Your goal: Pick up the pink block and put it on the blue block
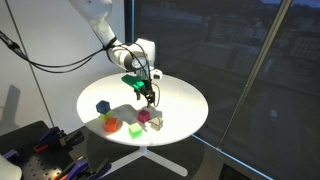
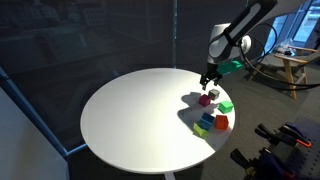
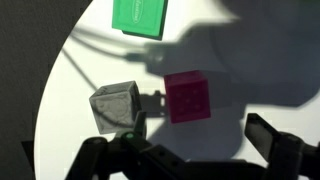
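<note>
The pink block (image 3: 187, 97) lies on the white table, a small magenta cube, also seen in both exterior views (image 1: 144, 116) (image 2: 204, 99). My gripper (image 3: 199, 131) hovers open just above it, the fingers standing wide to either side and touching nothing; in both exterior views the gripper (image 1: 147, 93) (image 2: 207, 80) hangs over the cluster of cubes. The blue block (image 1: 102, 107) (image 2: 206, 120) sits apart from the pink one, towards the table's rim. It is out of the wrist view.
A beige cube (image 3: 116, 107) rests close beside the pink one. A green cube (image 3: 139, 15) lies further off, and an orange cube (image 1: 109, 122) sits near the blue one. The round table (image 1: 185, 105) ends close to the cubes.
</note>
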`<action>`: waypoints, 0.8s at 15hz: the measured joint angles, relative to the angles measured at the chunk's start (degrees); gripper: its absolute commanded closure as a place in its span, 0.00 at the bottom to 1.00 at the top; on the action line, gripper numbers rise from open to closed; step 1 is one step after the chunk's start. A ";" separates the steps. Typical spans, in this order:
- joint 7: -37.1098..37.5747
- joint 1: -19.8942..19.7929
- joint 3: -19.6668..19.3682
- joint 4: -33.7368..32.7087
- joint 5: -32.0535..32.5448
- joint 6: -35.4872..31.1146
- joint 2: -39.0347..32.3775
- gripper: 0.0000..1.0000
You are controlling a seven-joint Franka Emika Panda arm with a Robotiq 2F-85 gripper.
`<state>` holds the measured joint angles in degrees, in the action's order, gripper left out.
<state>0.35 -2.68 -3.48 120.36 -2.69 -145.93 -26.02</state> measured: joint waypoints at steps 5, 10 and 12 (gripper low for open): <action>0.00 0.14 0.00 0.58 0.02 -3.44 -1.88 0.00; 0.00 0.16 0.00 0.58 0.02 -3.86 -2.73 0.00; 0.00 0.16 0.00 0.58 0.02 -3.86 -2.73 0.00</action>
<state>0.35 -2.52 -3.48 120.94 -2.66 -149.78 -28.74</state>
